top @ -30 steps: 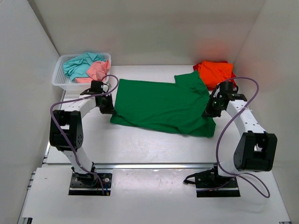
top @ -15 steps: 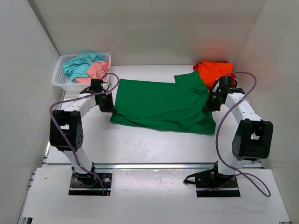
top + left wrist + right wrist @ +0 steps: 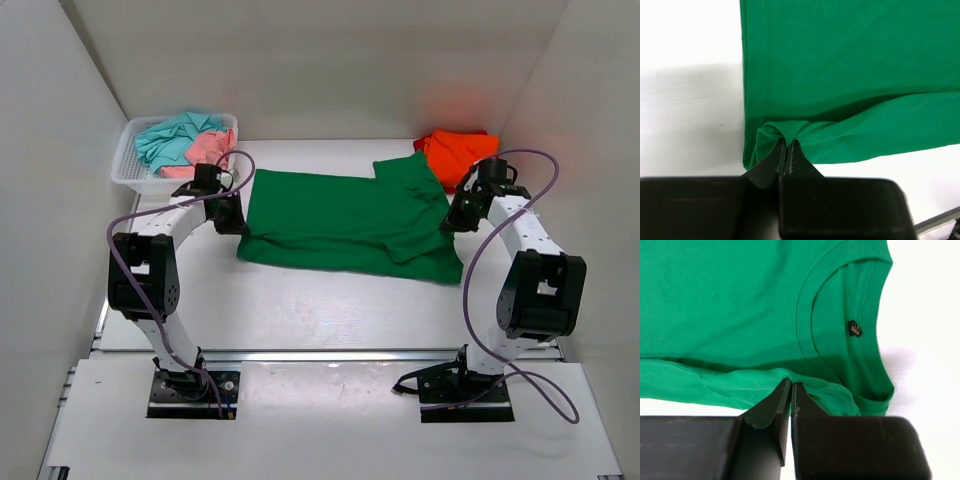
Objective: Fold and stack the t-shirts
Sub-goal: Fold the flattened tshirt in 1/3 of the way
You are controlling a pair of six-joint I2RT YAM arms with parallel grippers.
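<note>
At the bottom of the top view, both arm bases sit bolted at the near edge of the desk. The left arm rises from its base and bends right at the elbow. The left jaws are closed on a bunched pinch of the green t-shirt at the lower corner of its left edge. The right arm leans up and to the left, and the right jaws are clamped on a fold of the same shirt just below the collar. Inside the neckline, a small dark label carries gold writing too small to read. The shirt lies spread across the middle of the desk. Farther back, an orange t-shirt lies at upper right. A teal t-shirt and a pink t-shirt fill a white basket at upper left
</note>
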